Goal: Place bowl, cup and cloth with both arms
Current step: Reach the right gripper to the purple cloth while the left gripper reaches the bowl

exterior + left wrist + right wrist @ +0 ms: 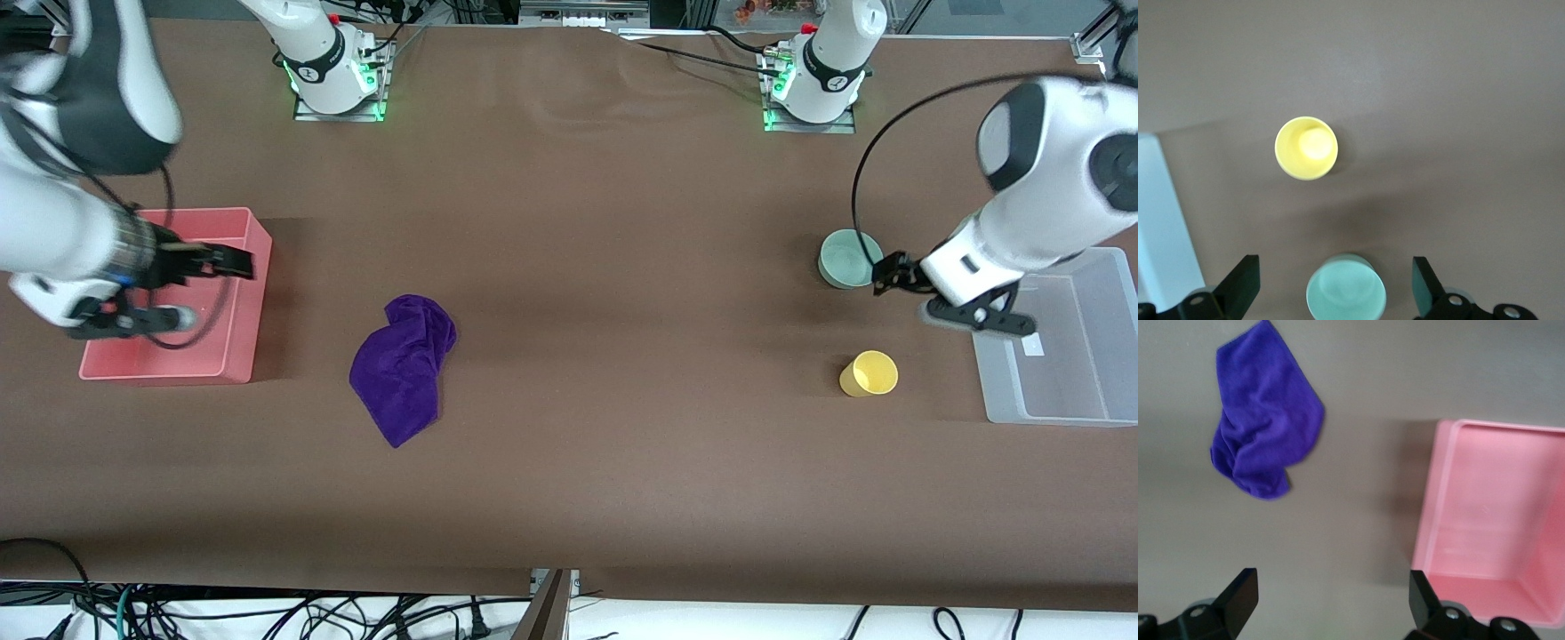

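While my left hand hangs spread high above the bowl, I should centre one finger inside its rim before dropping. The cup stands nearer the camera, beside the clear bin. My right hand, also spread, hovers over the pink bin; the cloth lies crumpled on the counter nearby.

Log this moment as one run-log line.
left gripper open over bowl | right gripper open by pink bin | cup, cloth untouched
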You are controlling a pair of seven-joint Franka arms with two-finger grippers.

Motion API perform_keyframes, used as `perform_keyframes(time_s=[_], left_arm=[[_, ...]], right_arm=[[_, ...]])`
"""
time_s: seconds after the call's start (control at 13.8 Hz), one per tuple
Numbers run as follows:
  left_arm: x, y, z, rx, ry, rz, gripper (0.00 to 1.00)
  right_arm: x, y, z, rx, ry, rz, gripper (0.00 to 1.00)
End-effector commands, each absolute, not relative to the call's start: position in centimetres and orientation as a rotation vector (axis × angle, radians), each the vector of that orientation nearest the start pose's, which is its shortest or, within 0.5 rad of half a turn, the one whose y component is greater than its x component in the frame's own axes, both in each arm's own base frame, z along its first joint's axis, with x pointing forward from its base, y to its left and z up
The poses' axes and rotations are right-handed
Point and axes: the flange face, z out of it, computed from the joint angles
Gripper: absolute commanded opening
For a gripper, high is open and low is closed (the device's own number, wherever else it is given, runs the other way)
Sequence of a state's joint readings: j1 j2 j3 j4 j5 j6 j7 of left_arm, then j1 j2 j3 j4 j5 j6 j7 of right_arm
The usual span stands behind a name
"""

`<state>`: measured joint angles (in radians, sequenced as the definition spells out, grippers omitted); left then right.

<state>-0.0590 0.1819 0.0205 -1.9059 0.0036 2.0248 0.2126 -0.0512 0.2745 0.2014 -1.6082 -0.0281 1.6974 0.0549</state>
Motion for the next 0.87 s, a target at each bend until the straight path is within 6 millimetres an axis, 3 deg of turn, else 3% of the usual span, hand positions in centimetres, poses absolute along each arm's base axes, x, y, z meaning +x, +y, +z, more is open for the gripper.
perform_keyframes(time_s=[0.0, 0.15, 0.22, 0.44, 0.58, 0.8], left_arm=[[61.5, 0.4, 35.2, -3.071, 0.575, 0.073, 1.0], [62.8, 3.7, 32.5, -3.049, 0.673, 0.006, 1.0], [62.4, 5.2, 31.2, -3.068, 0.676, 0.049, 1.0], [57.9, 5.8, 26.9, -3.127, 0.723, 0.402, 1.0], [55.0, 5.8, 23.7, -3.11, 0.908, 0.521, 1.0], [51.2, 6.0, 20.4, -3.12, 1.074, 0.566, 0.98]], right_arm=[[60.2, 10.1, 39.6, -3.118, -0.072, 0.241, 1.0], [59.8, 11.8, 34.1, -3.104, -0.056, 0.255, 1.0], [59.5, 12.8, 31.8, -3.096, -0.081, 0.251, 1.0], [59.4, 16.0, 26.4, -3.075, -0.051, 0.228, 1.0], [59.0, 19.1, 23.4, -3.07, -0.034, 0.198, 1.0], [59.0, 19.8, 21.0, -3.056, -0.043, 0.176, 1.0]])
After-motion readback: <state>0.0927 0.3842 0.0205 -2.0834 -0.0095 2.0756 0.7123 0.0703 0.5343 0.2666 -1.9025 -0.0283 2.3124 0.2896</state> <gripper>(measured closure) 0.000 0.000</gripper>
